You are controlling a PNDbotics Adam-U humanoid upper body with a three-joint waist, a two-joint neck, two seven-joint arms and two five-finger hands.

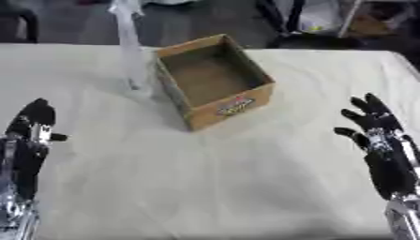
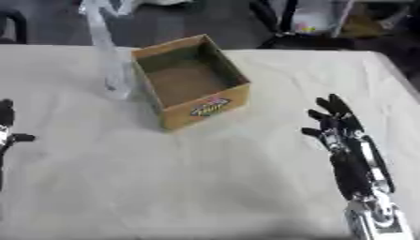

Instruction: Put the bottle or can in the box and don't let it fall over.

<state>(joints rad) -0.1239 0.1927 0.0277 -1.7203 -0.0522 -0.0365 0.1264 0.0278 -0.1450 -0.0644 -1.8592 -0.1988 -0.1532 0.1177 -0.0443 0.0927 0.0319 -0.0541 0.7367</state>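
**The bottle stands beside the box**

The bottle (image 1: 130, 51) is clear and tall. It stands up straight on the desk (image 1: 213, 173), just to the left of the box (image 1: 215, 80), close to its side. I cannot tell if they touch. The bottle is not in the box.

The box is brown cardboard. It is open at the top and I can see its bare bottom. It sits a bit turned, with a small colored sticker on the near side.

The desk has a pale cloth on it.

My left hand (image 1: 31, 136) is low at the left edge, open, with fingers pointing forward. My right hand (image 2: 344, 140) is low at the right, open too. Both are well away from the bottle and hold nothing.
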